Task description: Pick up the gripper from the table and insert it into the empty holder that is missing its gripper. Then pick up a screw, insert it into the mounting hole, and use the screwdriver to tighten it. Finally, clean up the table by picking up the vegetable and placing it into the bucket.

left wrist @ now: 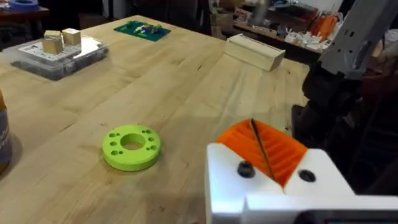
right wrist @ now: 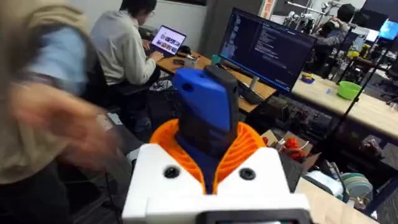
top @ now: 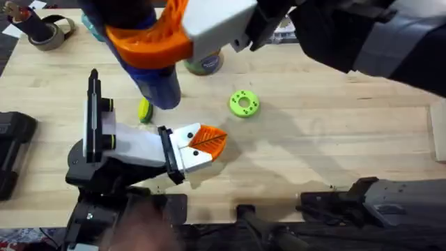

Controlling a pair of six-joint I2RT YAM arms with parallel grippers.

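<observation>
Blue screwdriver clamped in right tool; left tool shut; green disc beside.

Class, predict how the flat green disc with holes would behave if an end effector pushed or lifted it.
The green disc lies flat on the table, so it would probably slide, not roll. It looks like rigid plastic, likely light. Its low rim may make gripping awkward.

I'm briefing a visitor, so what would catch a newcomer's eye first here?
The right tool stands out first, raised close under the overhead camera and clamped on the blue screwdriver. Next, the left tool low over the table's middle, with a bright green disc just beyond it.
</observation>
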